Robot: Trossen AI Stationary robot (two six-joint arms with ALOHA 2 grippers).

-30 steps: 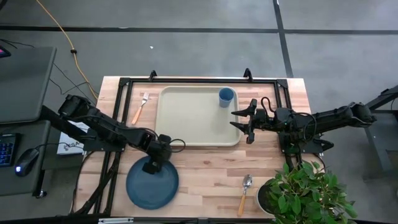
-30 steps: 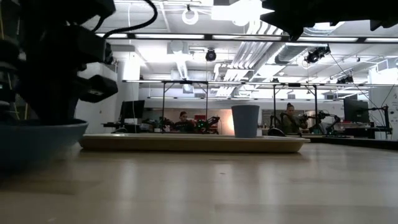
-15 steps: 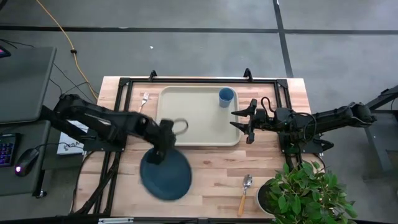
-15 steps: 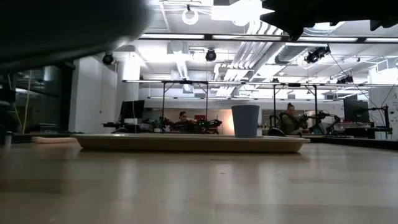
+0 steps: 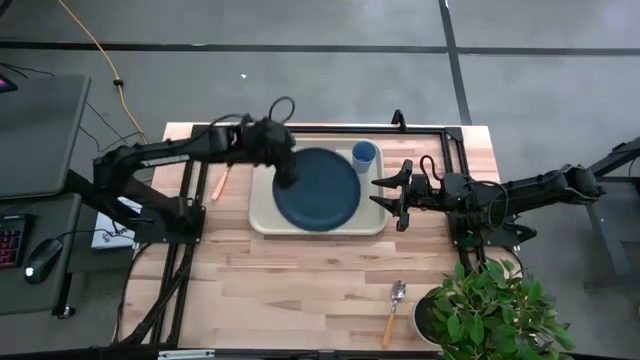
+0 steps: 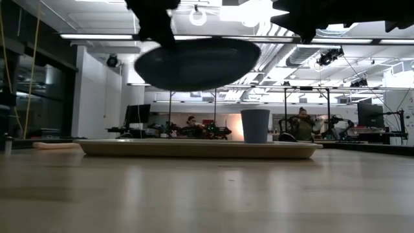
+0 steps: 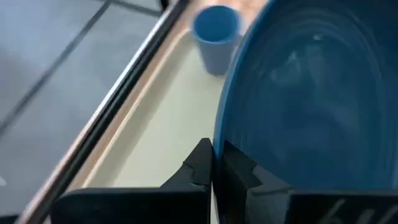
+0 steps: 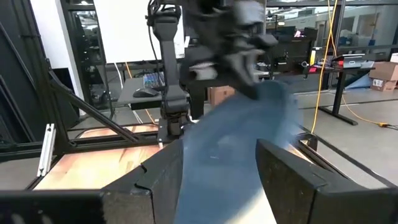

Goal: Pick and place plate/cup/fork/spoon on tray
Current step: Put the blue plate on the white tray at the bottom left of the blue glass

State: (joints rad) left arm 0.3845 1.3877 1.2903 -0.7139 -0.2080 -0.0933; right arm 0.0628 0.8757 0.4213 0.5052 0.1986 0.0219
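Note:
My left gripper (image 5: 285, 174) is shut on the dark blue plate (image 5: 318, 189), which hangs in the air over the cream tray (image 5: 262, 216). The low view shows the plate (image 6: 197, 63) well above the tray (image 6: 194, 149). The light blue cup (image 5: 364, 155) stands upright in the tray's far right corner. The fork's orange handle (image 5: 220, 187) lies on the table left of the tray, partly under my left arm. The spoon (image 5: 394, 309) lies on the table near the front edge. My right gripper (image 5: 390, 195) is open and empty at the tray's right rim. My left gripper pinches the plate's rim (image 7: 219, 138) between its two fingers, one finger (image 7: 202, 163) outside the rim and one (image 7: 241, 169) on the inner face. It holds the plate's left edge (image 6: 150, 59), coming from above. The plate hangs tilted, clear of the tray.
A potted green plant (image 5: 490, 310) stands at the table's near right corner. A black frame (image 5: 300, 128) runs along the far edge and down the left side. Bare wood lies between the tray and the near edge.
My left gripper has lifted the plate off the table's near left part and carried it up, toward the far edge and the right. The plate now hangs over the tray, clear of everything.

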